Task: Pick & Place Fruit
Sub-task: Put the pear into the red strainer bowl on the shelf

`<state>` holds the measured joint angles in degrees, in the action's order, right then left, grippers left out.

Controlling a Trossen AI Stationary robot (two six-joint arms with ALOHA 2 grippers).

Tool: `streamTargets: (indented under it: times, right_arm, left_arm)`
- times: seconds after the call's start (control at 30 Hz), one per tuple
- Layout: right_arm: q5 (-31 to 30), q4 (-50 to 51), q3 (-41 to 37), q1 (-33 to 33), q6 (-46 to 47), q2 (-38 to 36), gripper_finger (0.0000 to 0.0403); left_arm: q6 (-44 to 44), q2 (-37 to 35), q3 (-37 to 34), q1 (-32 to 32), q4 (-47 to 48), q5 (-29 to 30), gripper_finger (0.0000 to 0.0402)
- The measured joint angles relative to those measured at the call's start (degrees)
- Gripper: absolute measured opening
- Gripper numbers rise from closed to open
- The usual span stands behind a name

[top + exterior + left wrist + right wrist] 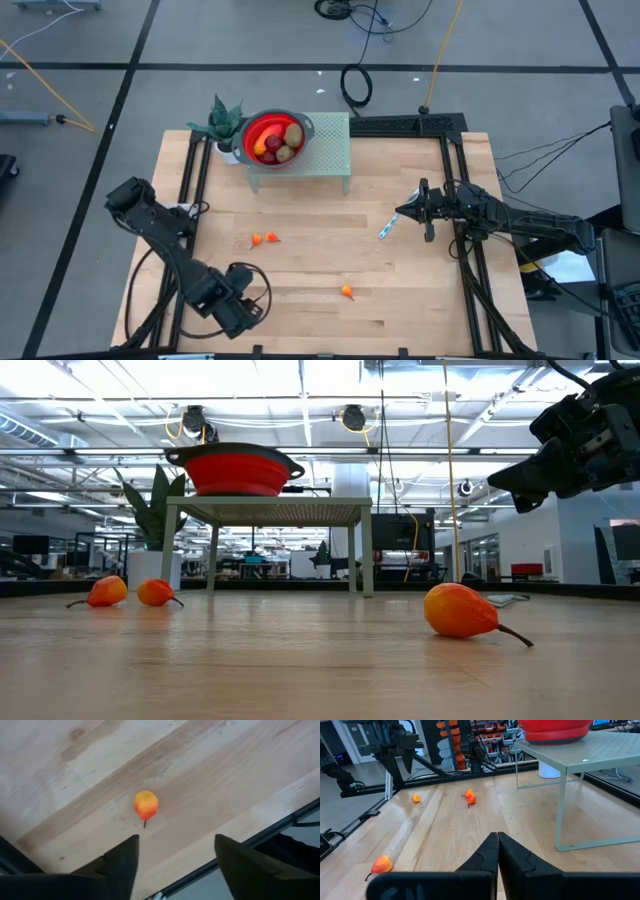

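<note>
Our left gripper [172, 857] hangs over the table's near-left corner with its fingers spread wide and nothing between them. In its wrist view one small orange fruit [146, 805] lies on the bare wood just ahead of the fingertips, stem pointing back toward us. From above, that fruit [347, 292] sits at about three o'clock from the gripper [243, 307], clearly apart from it.

Further out, a pair of small orange fruits [264, 239] lies near the table's middle, at roughly twelve o'clock from the gripper. Beyond them, at the far edge, a red bowl [273, 137] on a pale green stand [330, 150] already holds several dark red and brownish fruits.

Our right gripper [497, 851] waits at the right side, fingers pressed together and empty, with a blue-and-white stick [387, 226] just in front of it.

We judge the main risk to be the fruit's shape: small, round and stemmed, it could roll or squirt sideways if our fingers close off-centre, or be nudged toward the near edge by a low approach.
</note>
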<state>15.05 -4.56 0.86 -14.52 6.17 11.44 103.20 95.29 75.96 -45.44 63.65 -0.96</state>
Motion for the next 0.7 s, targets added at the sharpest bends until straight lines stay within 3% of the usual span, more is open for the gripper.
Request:
streamTargets:
  times: [0.33,0.53,0.7]
  right_arm:
    - [0.00,0.02,0.02,0.00,0.00,0.00,0.0000]
    - [0.00,0.04,0.00,0.00,0.11,0.00,0.0000]
    - [0.00,0.04,0.01,0.00,0.15,-0.02,0.0000]
  left_arm:
    - [-0.63,0.00,-5.18,-0.06,-1.15,-0.98,0.0325]
    - [-0.74,0.00,-7.49,-0.06,-1.96,-1.17,0.0319]
    - [-3.05,0.00,-10.86,-0.08,-8.82,-1.35,0.0306]
